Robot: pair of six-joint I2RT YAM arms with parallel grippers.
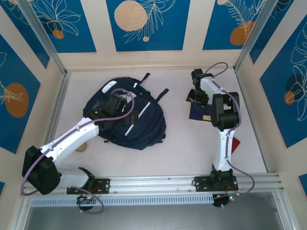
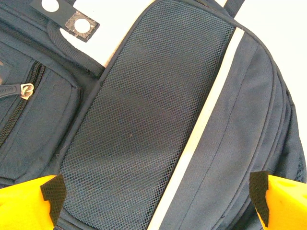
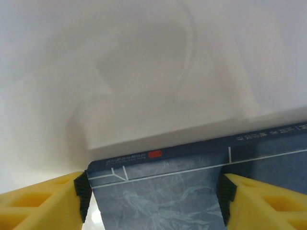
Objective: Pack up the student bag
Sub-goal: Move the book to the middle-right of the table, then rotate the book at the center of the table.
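The student bag [image 1: 144, 127], dark navy with white stripes, lies flat on the left half of the white table. My left gripper [image 1: 117, 103] hovers over its upper part, open. In the left wrist view the left gripper [image 2: 156, 196] has its yellow fingers [image 2: 29, 201] far apart over the bag's mesh panel [image 2: 134, 124] and a white stripe. My right gripper [image 1: 195, 96] is at the right over a dark blue book [image 1: 199, 114]. In the right wrist view the book [image 3: 182, 163] lies flat under the open right gripper [image 3: 153, 191]. Its left edge is just inside the left pad, and it runs on under the right pad.
A red flat item [image 1: 235, 143] lies beside the right arm's lower link. A small tan object [image 1: 81, 146] peeks out under the left arm. Panel walls close in the table on three sides, and a metal rail [image 1: 158, 182] runs along the near edge.
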